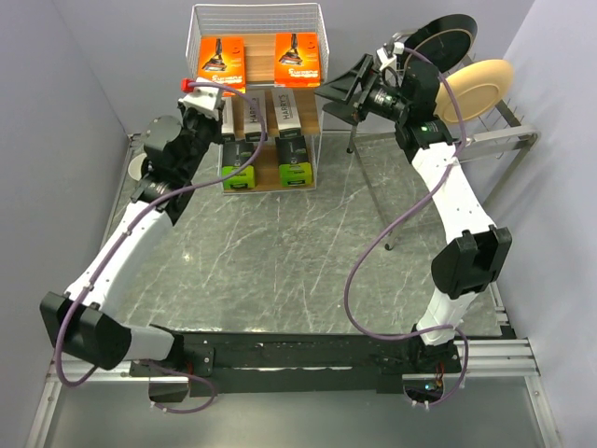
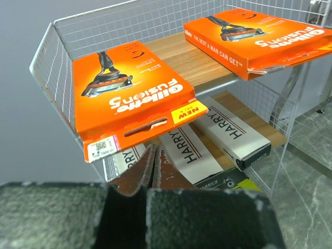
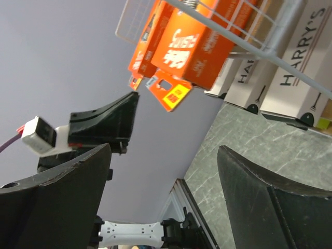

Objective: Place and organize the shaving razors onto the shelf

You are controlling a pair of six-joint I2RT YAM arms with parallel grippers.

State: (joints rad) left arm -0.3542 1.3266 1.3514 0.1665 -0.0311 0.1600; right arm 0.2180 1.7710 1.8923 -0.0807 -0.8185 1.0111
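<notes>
The shelf (image 1: 321,56) stands at the back of the table. Two flat orange razor packs (image 1: 221,54) (image 1: 298,58) lie on its top tier. White HARRY'S boxes (image 1: 252,112) fill the middle tier and black boxes with lime-green ends (image 1: 295,161) the bottom one. My left gripper (image 1: 207,97) is at the shelf's left front corner, shut on nothing. In the left wrist view its fingertips (image 2: 154,150) sit just under the overhanging edge of the left orange pack (image 2: 129,98), above a HARRY'S box (image 2: 189,150). My right gripper (image 1: 340,93) hangs beside the shelf's right side, open (image 3: 165,150) and empty.
A grey dish rack (image 1: 508,140) at the back right holds a black plate (image 1: 448,37) and a tan plate (image 1: 478,89), close behind my right wrist. Purple cables loop along both arms. Grey walls close in the table on the left and right.
</notes>
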